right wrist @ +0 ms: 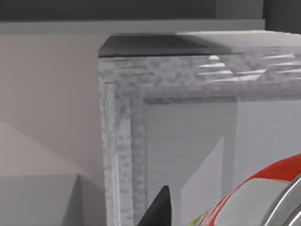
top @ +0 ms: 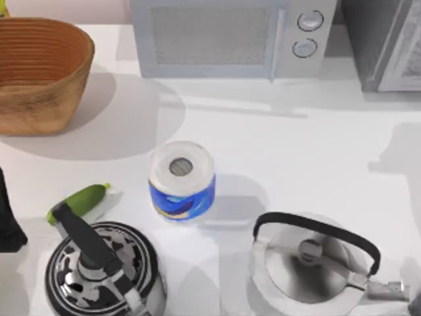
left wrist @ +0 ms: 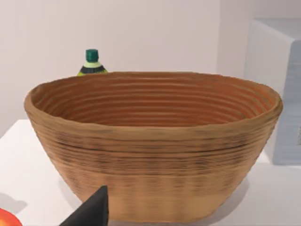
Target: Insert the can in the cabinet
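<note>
No lettering could be read on any object; the blue-and-white paper roll (top: 182, 180) at the centre of the top view carried only a swirled pattern, and the white microwave (top: 230, 36) at the upper middle showed two round knobs without legible marks.

The cabinet (top: 388, 43) filled the upper right corner of the top view, cut by the frame edge, just beside the microwave. Bare white table (top: 316, 151) lay open between the microwave and the two kettles along the lower edge: a patterned kettle (top: 102, 273) at lower left and a silver kettle (top: 316, 263) at lower right. A wicker basket (top: 39, 72) sat at the upper left, and a green vegetable (top: 79, 203) lay near the patterned kettle.

In the right wrist view, the can (right wrist: 256, 197) appeared at the lower right, red with a silver rim, close by the camera and by one dark fingertip (right wrist: 157, 209) of the right gripper. Whether that gripper had closed on it could not be told. The cabinet's pale framed door faced this view.

The left wrist view faced the basket, with a green-capped bottle (left wrist: 92, 63) behind it; one dark fingertip (left wrist: 91, 212) of the left gripper showed at the lower edge, its opening unclear.
</note>
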Tool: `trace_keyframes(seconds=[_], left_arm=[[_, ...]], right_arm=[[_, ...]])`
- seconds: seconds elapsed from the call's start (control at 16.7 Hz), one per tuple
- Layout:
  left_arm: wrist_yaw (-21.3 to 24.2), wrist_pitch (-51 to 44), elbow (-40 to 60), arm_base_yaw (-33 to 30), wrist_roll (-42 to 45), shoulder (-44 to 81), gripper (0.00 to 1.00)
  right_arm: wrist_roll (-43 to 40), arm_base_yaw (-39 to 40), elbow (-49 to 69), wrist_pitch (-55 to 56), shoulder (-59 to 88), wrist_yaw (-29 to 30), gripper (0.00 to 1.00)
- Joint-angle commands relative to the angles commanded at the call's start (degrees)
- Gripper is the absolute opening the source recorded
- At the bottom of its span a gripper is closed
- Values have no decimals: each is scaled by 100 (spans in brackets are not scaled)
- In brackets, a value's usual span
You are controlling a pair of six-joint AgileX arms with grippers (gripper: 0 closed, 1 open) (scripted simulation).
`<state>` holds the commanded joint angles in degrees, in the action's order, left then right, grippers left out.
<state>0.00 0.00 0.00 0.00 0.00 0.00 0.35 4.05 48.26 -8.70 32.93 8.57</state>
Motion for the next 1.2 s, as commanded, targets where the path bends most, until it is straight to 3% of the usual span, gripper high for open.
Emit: trace_keyframes(seconds=[0.36, 0.66, 1.2], left_arm=[[0, 0, 0, 0, 0, 0, 100], [0, 0, 0, 0, 0, 0, 100], [0, 0, 0, 0, 0, 0, 100]], right_arm=[[23, 325, 2917, -784, 2321, 234, 0], [60, 575, 4671, -1368, 3851, 270, 0], [88, 641, 5130, -1551, 4321, 261, 0]])
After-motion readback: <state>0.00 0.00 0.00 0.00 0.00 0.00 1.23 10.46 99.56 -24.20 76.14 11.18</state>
